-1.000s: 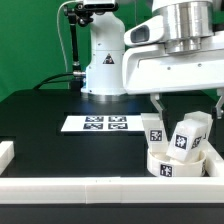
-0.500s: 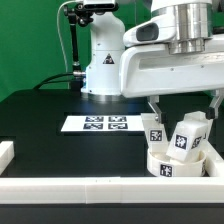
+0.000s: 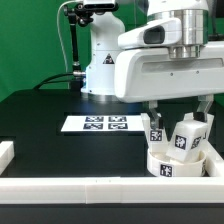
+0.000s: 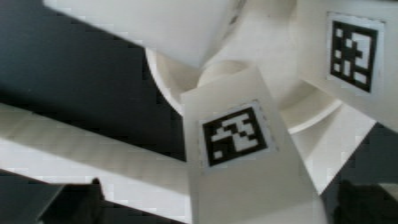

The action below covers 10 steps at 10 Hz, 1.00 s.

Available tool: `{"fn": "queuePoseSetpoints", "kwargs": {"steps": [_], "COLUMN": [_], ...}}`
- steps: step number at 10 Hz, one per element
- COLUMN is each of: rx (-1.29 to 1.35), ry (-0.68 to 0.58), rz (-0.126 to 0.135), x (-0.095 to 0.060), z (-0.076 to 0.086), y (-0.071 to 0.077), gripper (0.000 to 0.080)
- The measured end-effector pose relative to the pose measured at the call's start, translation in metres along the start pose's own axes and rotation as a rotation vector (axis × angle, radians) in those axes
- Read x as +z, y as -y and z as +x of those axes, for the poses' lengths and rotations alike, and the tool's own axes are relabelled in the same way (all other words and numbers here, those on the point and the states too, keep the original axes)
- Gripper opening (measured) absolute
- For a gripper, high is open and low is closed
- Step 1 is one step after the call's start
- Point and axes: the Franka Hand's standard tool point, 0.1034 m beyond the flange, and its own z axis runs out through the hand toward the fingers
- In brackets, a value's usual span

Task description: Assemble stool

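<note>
**Stool parts bunched at the table's front corner, gripper straddling them**

Going from the exterior view's left: the marker board (image 3: 96,124) lies flat mid-table, well apart from the work. Further right, close to the white front rail (image 3: 90,192) and near the table's front corner on the exterior view's right, sits the round seat (image 3: 178,160), a short white ring with a tag on its wall. Three blocky legs stand up out of it or just behind it: one leg (image 3: 155,129) toward the left, another leg (image 3: 185,137) leaning at a tilt. A third leg is visible at the right, behind the tilted one

The gripper (image 3: 178,106) hangs above this cluster, fingers spread wide to either side and clasping nothing. The wrist view shows a tagged leg (image 4: 240,140) close up against the seat's curved rim (image 4: 302,105)

My judgement: hard, light, smooth plastic, stiff and not fragile, yet prone to slide or tip. A leg's flat opposite faces offer the surest hold; the seat is better pinched across its wall
</note>
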Motion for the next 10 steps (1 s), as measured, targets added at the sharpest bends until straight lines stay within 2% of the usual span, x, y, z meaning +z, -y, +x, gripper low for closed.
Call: {"fn": "queuePoseSetpoints", "kwargs": {"steps": [2, 3, 4, 5, 6, 10], "rx": [0.027, 0.038, 0.052, 0.057, 0.058, 0.118], "ry": [0.007, 0.009, 0.01, 0.007, 0.003, 0.0], "rz": [0.002, 0.003, 0.003, 0.0, -0.002, -0.004], "x": [0.0041, 0.0057, 0.0064, 0.0068, 0.0072, 0.0071], "z": [-0.0018, -0.0025, -0.0028, -0.0024, -0.0019, -0.0024], "y": [0.0024, 0.0038, 0.0043, 0.0034, 0.0028, -0.0011], "gripper": [0.0649, 0.056, 0.0424, 0.0424, 0.0346, 0.0346]}}
